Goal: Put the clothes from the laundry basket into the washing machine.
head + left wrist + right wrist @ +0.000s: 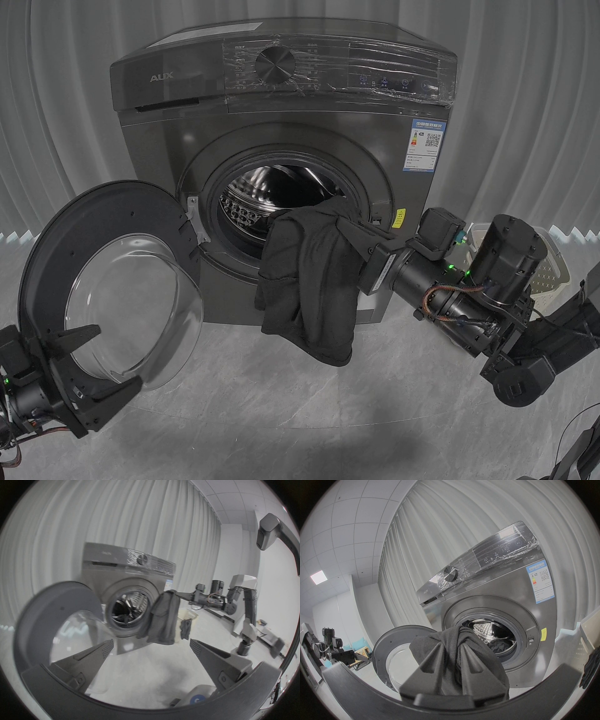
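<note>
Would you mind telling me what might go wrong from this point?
1. Most of the dark garment hangs outside below the drum opening; if the right gripper lets go now, it may slide to the floor.
2. A trailing hem could get caught when the door closes.

The right arm is showing matte black cylindrical housings, with small green lights glowing and a braided brownish cable looping beside its wrist. The left gripper is wearing black wedge-shaped fingers with dotted pads, and another green light is glowing behind it.
</note>
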Robot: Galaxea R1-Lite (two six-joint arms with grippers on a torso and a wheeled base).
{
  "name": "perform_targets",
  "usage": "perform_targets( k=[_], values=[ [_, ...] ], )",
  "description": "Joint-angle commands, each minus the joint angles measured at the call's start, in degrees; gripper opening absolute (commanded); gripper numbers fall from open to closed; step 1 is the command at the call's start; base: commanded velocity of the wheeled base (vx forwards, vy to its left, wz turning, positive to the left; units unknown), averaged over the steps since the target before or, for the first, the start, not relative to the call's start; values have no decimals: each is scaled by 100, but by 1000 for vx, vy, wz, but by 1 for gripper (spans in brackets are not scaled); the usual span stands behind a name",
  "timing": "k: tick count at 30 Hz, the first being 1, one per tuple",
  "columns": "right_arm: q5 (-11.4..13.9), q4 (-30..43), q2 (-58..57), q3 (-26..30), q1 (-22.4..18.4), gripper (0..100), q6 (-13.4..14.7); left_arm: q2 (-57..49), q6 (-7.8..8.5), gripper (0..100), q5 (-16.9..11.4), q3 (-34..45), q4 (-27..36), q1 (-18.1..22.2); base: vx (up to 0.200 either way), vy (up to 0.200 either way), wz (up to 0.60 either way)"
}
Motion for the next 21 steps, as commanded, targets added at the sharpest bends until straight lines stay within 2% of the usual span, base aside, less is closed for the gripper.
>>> perform_targets(
  k=[1, 12, 18, 21],
  values=[
    [-10, -3, 194, -141, -73, 0, 7, 1857, -91, 100, -30, -338, -421, -784, 0, 0, 0],
    [-10, -12, 194, -123, -90, 0, 7, 3791, -126, 100, -21, -962, -1493, -1030, 0, 0, 0],
    [-10, -12, 194, -132, -82, 0, 7, 4292, -161, 100, 84, -1340, -1555, -1030, 0, 0, 0],
    [-10, -12, 194, -141, -73, 0, 7, 4380, -240, 100, 84, -1436, -1555, -1039, 0, 0, 0]
  ],
)
